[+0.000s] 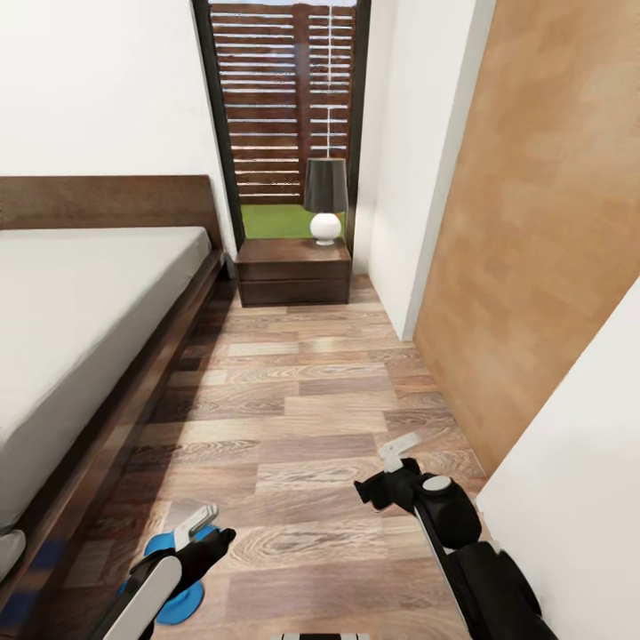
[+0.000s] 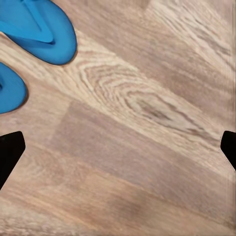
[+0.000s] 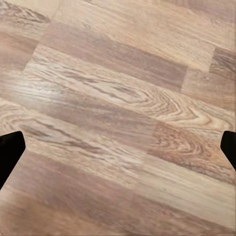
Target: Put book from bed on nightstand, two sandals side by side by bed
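Observation:
Two bright blue sandals [image 2: 44,29] [image 2: 10,88] lie close together on the wood floor beside the bed [image 1: 89,311]. In the head view the sandals [image 1: 180,603] sit by the bed's dark frame, partly covered by my left arm. My left gripper [image 1: 197,523] hovers just above them, open and empty, its jaws spread wide over bare planks [image 2: 118,147]. My right gripper [image 1: 397,451] is open too, over bare floor [image 3: 118,147] to the right. The nightstand [image 1: 293,271] stands at the far end by the headboard. The book is out of view.
A lamp [image 1: 325,200] with a black shade and white round base stands on the nightstand, in front of a tall window. A light wood panel [image 1: 533,267] and white walls close the right side, leaving a floor aisle [image 1: 302,400] between them and the bed.

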{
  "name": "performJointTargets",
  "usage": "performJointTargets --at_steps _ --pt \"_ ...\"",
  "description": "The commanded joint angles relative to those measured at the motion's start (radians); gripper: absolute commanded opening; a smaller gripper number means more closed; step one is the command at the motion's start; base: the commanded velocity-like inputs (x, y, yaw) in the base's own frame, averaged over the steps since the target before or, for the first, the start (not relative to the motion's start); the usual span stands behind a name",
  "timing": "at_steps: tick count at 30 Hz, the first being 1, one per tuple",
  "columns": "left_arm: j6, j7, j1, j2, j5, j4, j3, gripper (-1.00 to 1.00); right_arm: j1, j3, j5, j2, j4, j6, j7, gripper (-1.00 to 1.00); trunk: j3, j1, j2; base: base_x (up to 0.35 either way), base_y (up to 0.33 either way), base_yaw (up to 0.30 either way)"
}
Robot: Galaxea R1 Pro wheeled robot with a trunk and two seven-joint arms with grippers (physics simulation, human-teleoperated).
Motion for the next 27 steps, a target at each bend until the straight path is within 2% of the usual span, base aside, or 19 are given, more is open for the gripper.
performJointTargets --at_steps 1,3,8,15,21,24,27 --pt "0.000 0.008 -0.001 0.000 0.008 -0.001 -0.003 1.00 -0.001 0.016 0.017 0.004 0.011 0.015 0.006 1.00 0.003 -0.001 0.000 0.000 0.000 0.000" --pt "0.000 0.008 -0.001 -0.002 0.008 -0.001 -0.003 1.00 0.000 0.038 0.024 0.008 0.025 0.031 0.002 1.00 0.011 -0.002 0.000 0.000 0.000 0.000" --pt "-0.001 0.008 -0.002 -0.018 0.003 0.001 -0.004 1.00 0.014 0.069 0.033 0.008 -0.023 0.062 -0.002 1.00 0.030 -0.004 0.002 0.000 0.000 0.000" --pt "-0.004 0.008 -0.003 -0.026 0.002 0.013 -0.004 1.00 0.025 0.074 0.035 0.012 -0.035 0.065 -0.002 1.00 0.057 -0.007 0.003 0.000 0.000 0.000" --pt "-0.012 0.008 -0.003 -0.029 -0.005 0.020 -0.004 1.00 0.029 0.061 0.031 0.015 -0.040 0.049 0.006 1.00 0.080 -0.010 0.005 0.000 0.000 0.000" --pt "-0.014 0.008 -0.003 -0.029 -0.008 0.021 -0.004 1.00 0.030 0.051 0.029 0.015 -0.041 0.022 0.008 1.00 0.092 -0.011 0.005 0.000 0.000 0.000" --pt "-0.025 0.009 -0.003 -0.029 -0.010 0.023 -0.004 1.00 0.031 0.041 0.029 0.016 -0.041 -0.073 0.006 1.00 0.104 -0.012 0.006 0.000 0.000 0.000"
